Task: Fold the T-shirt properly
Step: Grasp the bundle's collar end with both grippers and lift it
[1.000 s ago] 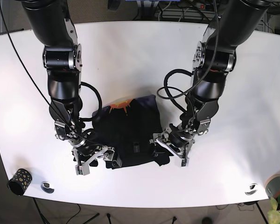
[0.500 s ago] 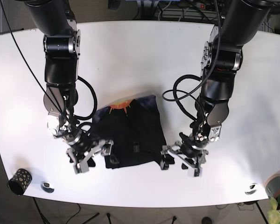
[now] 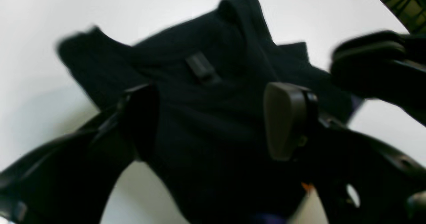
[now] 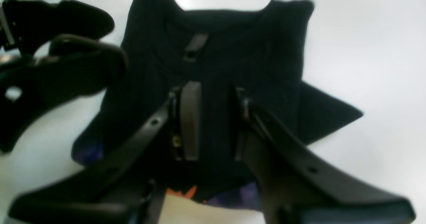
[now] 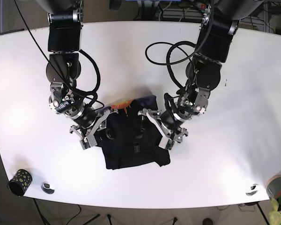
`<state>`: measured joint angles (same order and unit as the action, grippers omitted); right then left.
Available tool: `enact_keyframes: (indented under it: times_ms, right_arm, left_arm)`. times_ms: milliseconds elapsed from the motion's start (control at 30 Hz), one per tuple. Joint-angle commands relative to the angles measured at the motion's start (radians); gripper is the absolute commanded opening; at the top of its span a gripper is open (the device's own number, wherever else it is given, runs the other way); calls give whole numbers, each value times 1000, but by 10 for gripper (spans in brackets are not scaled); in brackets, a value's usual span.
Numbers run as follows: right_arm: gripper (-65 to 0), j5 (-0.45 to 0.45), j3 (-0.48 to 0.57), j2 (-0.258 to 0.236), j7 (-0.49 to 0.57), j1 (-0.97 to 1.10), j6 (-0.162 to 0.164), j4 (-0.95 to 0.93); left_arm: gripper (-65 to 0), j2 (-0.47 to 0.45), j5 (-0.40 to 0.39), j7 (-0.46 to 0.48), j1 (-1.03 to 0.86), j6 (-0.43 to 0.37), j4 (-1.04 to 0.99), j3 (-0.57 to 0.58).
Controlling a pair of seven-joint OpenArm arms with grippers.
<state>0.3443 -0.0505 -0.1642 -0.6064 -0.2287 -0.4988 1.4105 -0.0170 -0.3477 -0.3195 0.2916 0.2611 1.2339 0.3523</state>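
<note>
Shirt [image 5: 133, 143]: dark, folded into a rough square, lying flat on the white tabletop [image 5: 225, 56] near its front-centre. An orange print and a purple edge show along its far side in the base view. A small dark tag [image 4: 194, 46] lies near the collar; the right wrist view shows it clearly, while in the base view it is only a small mark.

Left claw [image 5: 160, 130]: over the shirt's side edge in the base view. The left wrist view shows its fingers [image 3: 286, 120] spread wide, with dark cloth filling the space between them; whether the pads touch the cloth cannot be told from the blur.

Right claw [image 5: 94, 132]: at the opposite side edge. The right wrist view shows its fingers [image 4: 189, 120] set narrow, a strip of dark cloth visible in the gap. Whether cloth is actually pinched cannot be told. That view also shows two pointed corners of the shirt sticking out at the top, and the other claw at frame left.

Change from 0.5 s ago: both claws were then at the shirt's near corners, toward the front edge; both now sit farther up its sides, toward the printed end. The near edge of the shirt lies free.

Other items, base view only: a patterned cup [image 5: 19, 181] at the front left corner and a pot [image 5: 277, 186] at the front right; contents not visible.
</note>
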Motion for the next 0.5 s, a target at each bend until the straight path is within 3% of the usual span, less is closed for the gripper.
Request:
enact_keyframes:
  times_ms: [0, 167, 300, 467]
  right_arm:
    - [-512, 12, -4, -22, 26, -25, -5, -46]
    - [-512, 12, -4, -38, 113, -44, -7, -182]
    - [-512, 19, -4, -91, 165, -47, -7, -285]
    - [-512, 19, -4, -119, 227, -34, -8, -326]
  left_arm:
    - [-235, 13, -9, 20, 8, 5, 20, 24]
    - [-242, 15, -9, 20, -7, 5, -7, 73]
    - [-242, 15, -11, 20, -4, 5, -93, 73]
    - [-242, 9, -11, 23, 21, 5, -211, 77]
